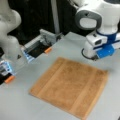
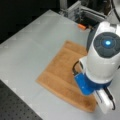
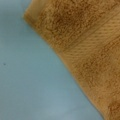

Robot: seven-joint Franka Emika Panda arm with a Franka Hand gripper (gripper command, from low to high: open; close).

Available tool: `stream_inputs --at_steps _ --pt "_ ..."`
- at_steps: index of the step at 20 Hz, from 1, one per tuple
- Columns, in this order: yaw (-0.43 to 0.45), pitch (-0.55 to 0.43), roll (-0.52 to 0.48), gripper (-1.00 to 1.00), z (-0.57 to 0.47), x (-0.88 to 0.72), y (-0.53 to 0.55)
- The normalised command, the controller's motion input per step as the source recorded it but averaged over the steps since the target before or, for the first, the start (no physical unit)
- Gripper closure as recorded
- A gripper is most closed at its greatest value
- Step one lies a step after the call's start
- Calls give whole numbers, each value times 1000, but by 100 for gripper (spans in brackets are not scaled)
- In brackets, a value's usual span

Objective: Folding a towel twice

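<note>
The towel (image 1: 71,86) lies spread flat in a single layer on the grey table (image 1: 20,105), orange-brown with paler stripes near two opposite edges. In a front view the arm covers the right part of the towel (image 2: 60,75). My gripper (image 1: 94,57) hangs above the table just past the towel's far right corner, under the white wrist with its blue mount; its fingers show in a front view. The wrist view looks down on one corner of the towel (image 3: 82,42), a pale stripe crossing it, with bare table (image 3: 27,82) beside it. Nothing is held.
A second white arm (image 1: 10,37) stands at a front view's left, with a blue-lit part (image 1: 6,67) and an orange piece (image 1: 10,79) beside it. A metal fixture (image 1: 47,37) and an orange tab (image 1: 47,50) lie behind the towel. A black perforated board (image 2: 15,107) borders the table.
</note>
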Motion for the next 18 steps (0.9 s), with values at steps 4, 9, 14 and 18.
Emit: stream_inputs --at_steps 4,9,14,18 --pt "-53 -61 -286 -100 -129 294 204" --pt "-156 -84 -389 -100 -136 305 270" --pt "-117 -27 -434 -100 -124 289 270" --pt "-64 1 -385 -100 -61 311 197"
